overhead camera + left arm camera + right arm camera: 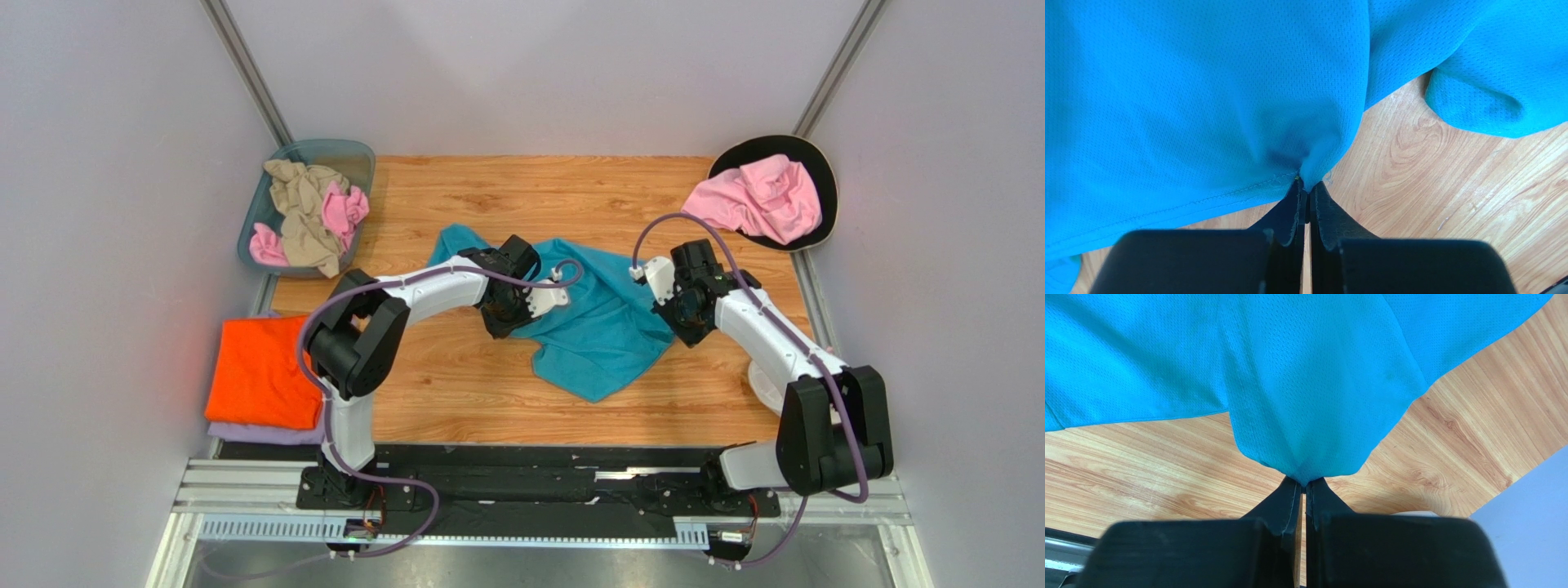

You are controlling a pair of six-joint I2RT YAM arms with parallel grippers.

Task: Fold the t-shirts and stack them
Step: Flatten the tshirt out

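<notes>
Both closed on the teal shirt point(601, 331): my left claw point(1305, 191) at hem, right claw point(1303, 484) at edge; cloth judged light, limp

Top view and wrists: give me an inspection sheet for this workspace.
surface: wooden table, bare around the cloth.
job's things: teal shirt rumpled mid-table; orange shirt folded on lavender shirt, left edge; pink shirt on black disc, far right; beige shirt and pink cloth in bin, far left.
clutter: round whitish dish-like thing at right edge, by the right arm.
grippers: left gripper and right gripper each shut on the teal shirt's edge.
cables: purple cables along both arms.
surroundings: grey walls; metal rail at near edge.
</notes>
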